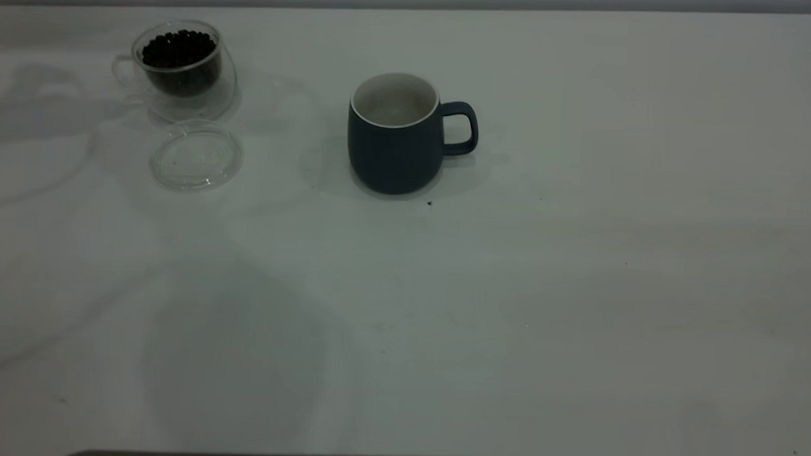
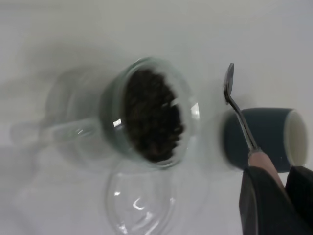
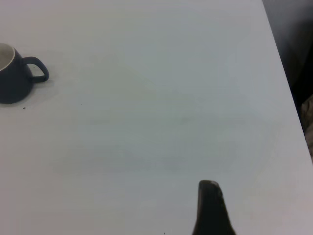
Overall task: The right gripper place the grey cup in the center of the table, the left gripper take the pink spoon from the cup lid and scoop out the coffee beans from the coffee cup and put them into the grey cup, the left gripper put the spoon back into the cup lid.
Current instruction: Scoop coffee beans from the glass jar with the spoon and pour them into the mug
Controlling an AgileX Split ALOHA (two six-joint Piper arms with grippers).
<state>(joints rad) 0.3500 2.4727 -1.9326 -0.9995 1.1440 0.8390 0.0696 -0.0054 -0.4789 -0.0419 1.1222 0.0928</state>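
Note:
The grey cup stands upright near the middle of the table, handle to the right, its white inside bare. At the far left the coffee cup holds a heap of coffee beans, and the clear cup lid lies flat just in front of it with nothing on it. In the left wrist view my left gripper is shut on the pink spoon by its pink handle. The silver bowl hangs in the air between the coffee cup and the grey cup. A dark tip of my right gripper hovers far to the right of the grey cup.
Neither arm shows in the exterior view. A few tiny dark specks lie on the white tabletop, one right beside the grey cup's base. The table's right edge runs close to my right gripper.

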